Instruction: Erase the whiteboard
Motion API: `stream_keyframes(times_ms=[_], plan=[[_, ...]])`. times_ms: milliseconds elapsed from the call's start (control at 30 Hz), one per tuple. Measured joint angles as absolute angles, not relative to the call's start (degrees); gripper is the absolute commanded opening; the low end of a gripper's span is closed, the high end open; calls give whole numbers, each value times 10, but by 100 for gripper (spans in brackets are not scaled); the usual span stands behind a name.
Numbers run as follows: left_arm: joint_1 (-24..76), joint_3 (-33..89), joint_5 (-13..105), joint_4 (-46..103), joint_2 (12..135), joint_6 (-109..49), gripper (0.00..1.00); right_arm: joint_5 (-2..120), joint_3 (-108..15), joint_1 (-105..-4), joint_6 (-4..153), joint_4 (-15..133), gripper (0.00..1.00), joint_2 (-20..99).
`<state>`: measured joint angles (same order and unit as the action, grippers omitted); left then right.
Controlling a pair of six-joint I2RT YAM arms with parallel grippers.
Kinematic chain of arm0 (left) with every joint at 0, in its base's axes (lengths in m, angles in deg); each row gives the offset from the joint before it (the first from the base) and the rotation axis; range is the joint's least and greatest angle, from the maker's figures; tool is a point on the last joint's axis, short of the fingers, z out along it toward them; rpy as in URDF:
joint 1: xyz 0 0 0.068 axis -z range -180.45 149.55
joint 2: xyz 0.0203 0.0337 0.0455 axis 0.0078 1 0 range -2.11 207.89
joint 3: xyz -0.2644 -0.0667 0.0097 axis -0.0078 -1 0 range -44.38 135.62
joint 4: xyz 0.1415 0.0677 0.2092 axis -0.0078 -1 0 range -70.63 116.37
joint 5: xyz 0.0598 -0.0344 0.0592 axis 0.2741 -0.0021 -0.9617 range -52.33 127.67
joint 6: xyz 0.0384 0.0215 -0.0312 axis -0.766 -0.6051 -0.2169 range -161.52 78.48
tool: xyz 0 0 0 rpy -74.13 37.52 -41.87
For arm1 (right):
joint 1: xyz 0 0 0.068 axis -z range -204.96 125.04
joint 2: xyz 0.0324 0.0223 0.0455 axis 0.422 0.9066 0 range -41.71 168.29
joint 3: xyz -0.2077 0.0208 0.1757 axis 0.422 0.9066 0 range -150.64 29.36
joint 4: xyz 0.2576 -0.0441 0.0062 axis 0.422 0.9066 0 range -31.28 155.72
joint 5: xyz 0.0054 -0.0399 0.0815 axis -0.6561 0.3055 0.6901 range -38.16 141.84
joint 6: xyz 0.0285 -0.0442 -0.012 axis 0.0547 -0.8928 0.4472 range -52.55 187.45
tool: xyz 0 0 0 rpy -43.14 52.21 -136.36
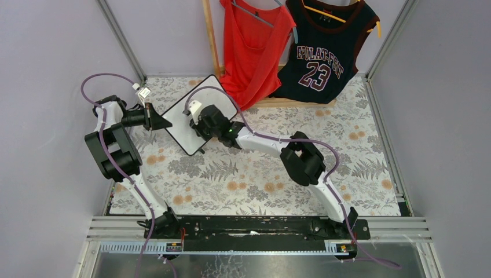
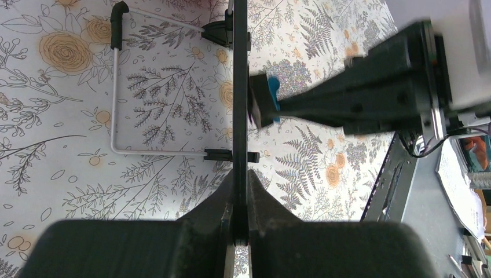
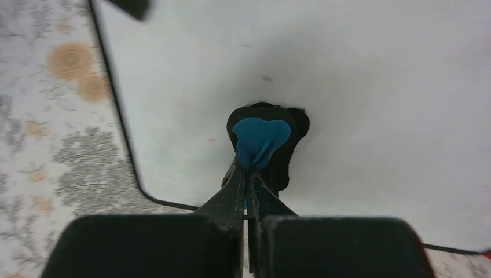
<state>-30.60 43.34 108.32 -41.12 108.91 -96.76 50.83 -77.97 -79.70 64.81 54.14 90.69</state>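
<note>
Right gripper [image 3: 244, 174] is clamped on blue eraser [image 3: 259, 138], left gripper [image 2: 240, 182] on the whiteboard [image 3: 376, 75] edge; only faint specks [image 3: 211, 139] are left.

Whiteboard [image 1: 179, 127] edge in left tool [image 2: 241, 185], eraser [image 3: 259, 141] in right tool [image 3: 246, 171] against its face.

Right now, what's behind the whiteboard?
A wire stand sticks out behind the whiteboard, over flowery tablecloth. From above, the whiteboard mostly covers it.
</note>
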Motion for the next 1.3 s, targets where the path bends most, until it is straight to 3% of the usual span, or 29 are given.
stream_keyframes(times_ms=[267, 600, 1100, 1300], plan=[[-306, 433, 1083, -412, 1089, -968, 0, 515, -786, -850, 664, 543, 0, 918], [-306, 433, 1083, -411, 1089, -969, 0, 514, -797, -847, 670, 551, 0, 928], [-305, 432, 1084, -402, 1089, -967, 0, 517, -817, -756, 664, 578, 0, 926], [-305, 425, 1082, -408, 1082, -970, 0, 479, -890, -716, 637, 618, 0, 927]])
